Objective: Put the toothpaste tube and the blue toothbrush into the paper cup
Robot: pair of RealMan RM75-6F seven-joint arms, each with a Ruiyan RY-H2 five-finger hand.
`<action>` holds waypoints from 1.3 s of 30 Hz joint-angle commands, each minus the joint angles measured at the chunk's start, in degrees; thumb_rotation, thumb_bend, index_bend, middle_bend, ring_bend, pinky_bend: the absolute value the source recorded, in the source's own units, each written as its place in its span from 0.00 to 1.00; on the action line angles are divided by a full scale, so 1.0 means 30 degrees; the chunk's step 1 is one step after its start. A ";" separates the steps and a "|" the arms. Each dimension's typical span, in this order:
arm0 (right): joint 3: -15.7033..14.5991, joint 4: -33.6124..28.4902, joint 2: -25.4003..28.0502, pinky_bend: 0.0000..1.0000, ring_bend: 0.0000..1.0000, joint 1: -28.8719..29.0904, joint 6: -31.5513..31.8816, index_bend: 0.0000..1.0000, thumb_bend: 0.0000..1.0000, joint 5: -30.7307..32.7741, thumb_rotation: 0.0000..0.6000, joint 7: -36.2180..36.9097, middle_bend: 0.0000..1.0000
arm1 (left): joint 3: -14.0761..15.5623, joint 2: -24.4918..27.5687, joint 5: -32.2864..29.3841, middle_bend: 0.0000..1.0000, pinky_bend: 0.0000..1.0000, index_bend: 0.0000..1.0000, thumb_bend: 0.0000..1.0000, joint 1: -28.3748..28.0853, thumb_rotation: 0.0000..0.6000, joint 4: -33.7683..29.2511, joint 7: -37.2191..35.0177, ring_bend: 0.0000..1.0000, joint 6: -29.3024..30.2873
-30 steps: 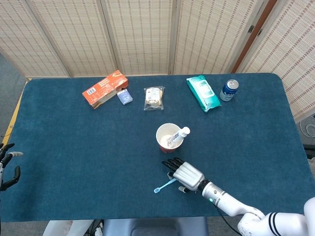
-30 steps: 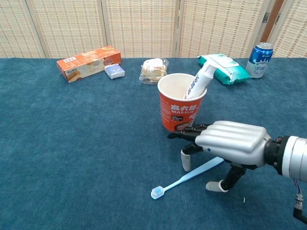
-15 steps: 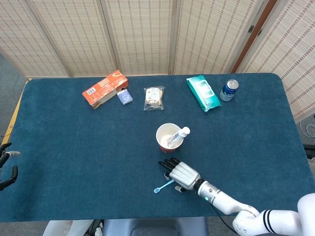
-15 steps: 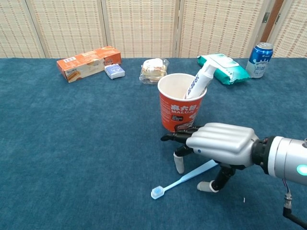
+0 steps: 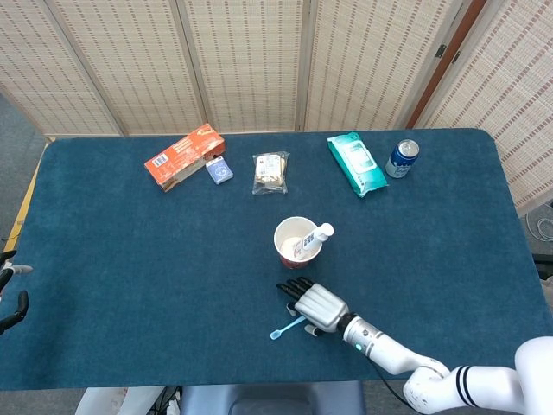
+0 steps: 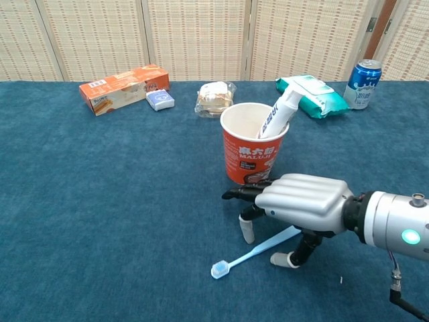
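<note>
The red paper cup stands upright mid-table, and the white toothpaste tube leans inside it, cap up. The blue toothbrush lies flat on the cloth in front of the cup, bristles toward the left. My right hand hovers palm-down over the brush handle. Its fingers are spread, with tips down on either side of the handle, and it holds nothing. My left hand shows only at the far left edge, off the table, fingers apart and empty.
Along the back of the table lie an orange box, a small blue box, a snack packet, a green wipes pack and a blue can.
My right hand has slid a little to the left along the toothbrush handle, staying low. The toothbrush, cup and tube have not moved.
</note>
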 commanded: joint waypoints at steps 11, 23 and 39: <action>-0.0067 0.0325 -0.0363 0.12 0.00 0.0291 -0.0220 0.46 0.25 0.0274 1.00 -0.0050 0.00 | -0.0057 0.0088 -0.0032 0.16 0.16 0.32 0.52 0.0041 1.00 0.0005 -0.0166 0.08 0.0046; -0.0123 0.0393 -0.0518 0.12 0.00 0.0444 -0.0213 0.50 0.25 0.0443 1.00 -0.0148 0.00 | -0.0082 0.0127 -0.0039 0.16 0.16 0.32 0.52 0.0056 1.00 0.0006 -0.0243 0.08 0.0051; -0.0195 0.0415 -0.0587 0.12 0.00 0.0610 -0.0356 0.54 0.31 0.0939 1.00 -0.0390 0.00 | -0.0105 0.0167 -0.0060 0.16 0.16 0.32 0.52 0.0068 1.00 0.0015 -0.0325 0.08 0.0029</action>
